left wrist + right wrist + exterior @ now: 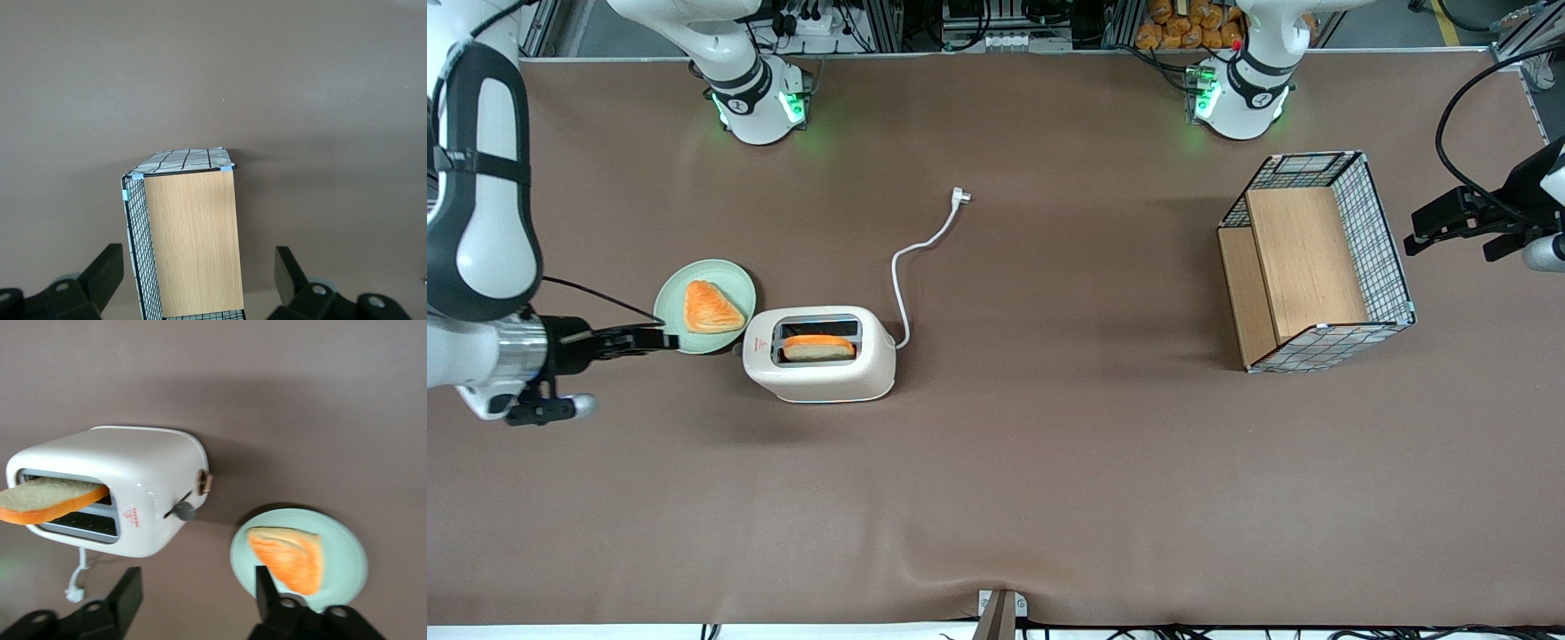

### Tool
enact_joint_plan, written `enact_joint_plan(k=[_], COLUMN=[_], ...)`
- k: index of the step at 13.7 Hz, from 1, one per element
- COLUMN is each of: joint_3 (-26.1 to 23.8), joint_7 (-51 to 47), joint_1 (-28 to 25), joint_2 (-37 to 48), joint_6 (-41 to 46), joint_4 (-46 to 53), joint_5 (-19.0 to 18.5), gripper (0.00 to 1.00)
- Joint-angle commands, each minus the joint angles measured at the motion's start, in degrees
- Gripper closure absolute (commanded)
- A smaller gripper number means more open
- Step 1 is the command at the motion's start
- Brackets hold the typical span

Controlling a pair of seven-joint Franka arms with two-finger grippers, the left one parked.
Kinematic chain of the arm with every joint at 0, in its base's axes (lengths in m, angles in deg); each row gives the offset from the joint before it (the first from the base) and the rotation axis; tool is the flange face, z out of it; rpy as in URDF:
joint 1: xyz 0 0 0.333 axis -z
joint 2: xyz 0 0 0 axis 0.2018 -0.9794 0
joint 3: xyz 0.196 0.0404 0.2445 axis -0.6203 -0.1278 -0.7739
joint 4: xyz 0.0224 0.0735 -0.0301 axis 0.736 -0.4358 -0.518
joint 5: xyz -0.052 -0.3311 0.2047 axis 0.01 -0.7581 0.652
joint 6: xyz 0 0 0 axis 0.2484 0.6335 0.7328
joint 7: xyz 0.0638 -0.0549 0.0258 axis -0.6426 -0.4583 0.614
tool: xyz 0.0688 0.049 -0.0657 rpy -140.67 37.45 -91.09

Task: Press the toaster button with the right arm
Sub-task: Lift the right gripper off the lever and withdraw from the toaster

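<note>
Claw, fingers apart, points steeply down by the plate, a little way from the toaster button.

The gripper hangs over the edge of the green plate, its jaws apart, a little way from the toaster. The toaster button sticks out of the end that faces the gripper, and nothing stands between them but open air. The plate with its pastry sits just beside that same end. The bare brown table nearer the front camera leaves lots of room. The white cord trails off toward the back of the table.
</note>
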Motion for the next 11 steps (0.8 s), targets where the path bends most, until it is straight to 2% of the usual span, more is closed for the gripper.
enact_joint_plan(k=[1,5,6,8,11], joint_3=[-0.3,0.0,0.1,-0.3,-0.4], joint_7=[-0.6,-0.7,-1.2,-1.3,-1.5], joint_1=[-0.5,0.0,0.0,0.2,0.5], joint_2=[0.6,0.7,1.8,4.6,10.8], joint_6=[5.1,9.4,10.1,9.9,9.9], joint_4=[6.7,12.5,12.6,12.5,10.5], joint_5=[-5.3,-6.2,-6.4,-10.5,-10.5], gripper=[0.0,0.0,0.0,0.0,0.0])
